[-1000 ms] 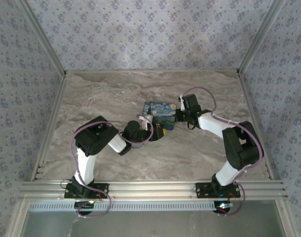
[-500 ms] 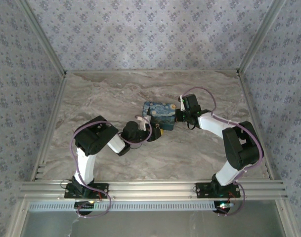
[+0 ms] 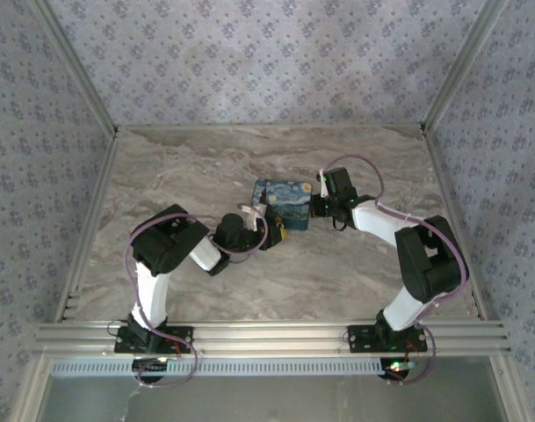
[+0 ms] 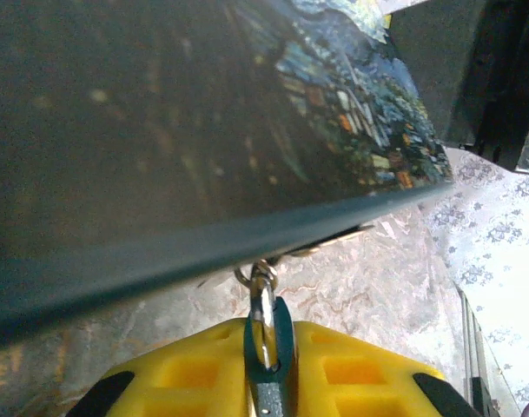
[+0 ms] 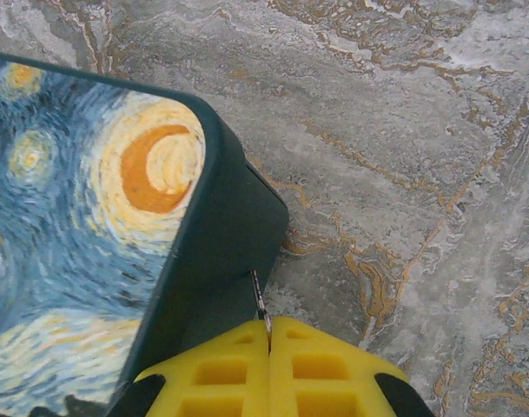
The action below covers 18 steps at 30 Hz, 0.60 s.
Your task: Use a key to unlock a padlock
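Note:
A case printed with a starry-night painting point(image 3: 283, 202) lies mid-table. My left gripper point(image 3: 272, 234) sits at its near-left edge. In the left wrist view its yellow fingers point(image 4: 186, 373) are shut on a key point(image 4: 269, 347) with a dark teal head. A small metal ring point(image 4: 259, 278) on the key reaches up under the case's edge point(image 4: 203, 234). The padlock is hidden; a brassy sliver point(image 4: 338, 236) peeks out under that edge. My right gripper point(image 3: 316, 207) is at the case's right side point(image 5: 221, 261), shut on a thin metal tab point(image 5: 258, 300) sticking out from it.
The marble-patterned tabletop point(image 3: 337, 272) is bounded by aluminium rails point(image 3: 267, 332) at the front and patterned walls on the other sides. Both arms reach in towards the case from either side, their elbows high over the table.
My left gripper's fingers have closed in on the key's head and the wrist has shifted slightly to the left. The right arm and the case have held still.

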{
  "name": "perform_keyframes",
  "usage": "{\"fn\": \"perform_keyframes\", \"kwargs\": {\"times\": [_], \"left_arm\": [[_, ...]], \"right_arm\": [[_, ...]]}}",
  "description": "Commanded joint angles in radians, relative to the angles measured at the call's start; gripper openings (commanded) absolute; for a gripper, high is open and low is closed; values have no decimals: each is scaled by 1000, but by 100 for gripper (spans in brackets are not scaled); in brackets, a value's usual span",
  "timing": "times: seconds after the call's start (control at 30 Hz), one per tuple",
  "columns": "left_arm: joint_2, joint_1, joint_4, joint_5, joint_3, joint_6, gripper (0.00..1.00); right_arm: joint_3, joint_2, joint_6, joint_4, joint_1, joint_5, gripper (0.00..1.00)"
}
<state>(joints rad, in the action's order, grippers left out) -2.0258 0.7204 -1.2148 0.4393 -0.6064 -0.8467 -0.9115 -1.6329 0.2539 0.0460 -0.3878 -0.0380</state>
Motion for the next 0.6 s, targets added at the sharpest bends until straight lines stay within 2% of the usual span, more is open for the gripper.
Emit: {"fn": "perform_keyframes", "kwargs": {"times": [0.0,0.2,0.37,0.57], "left_arm": [[-51,-3,165,48,7,-72,16],[-44,-3,220,67,-15,-117,16],[-37,-3,305,64,-42,-118,30],[-48,-4,359,56,-74,-112,33]], "right_arm": [[-5,13,1,4,-6,-11,0],[-4,30,-5,11,9,-20,0],[-2,23,-2,4,9,-26,0],[4,21,1,-4,3,-27,0]]}}
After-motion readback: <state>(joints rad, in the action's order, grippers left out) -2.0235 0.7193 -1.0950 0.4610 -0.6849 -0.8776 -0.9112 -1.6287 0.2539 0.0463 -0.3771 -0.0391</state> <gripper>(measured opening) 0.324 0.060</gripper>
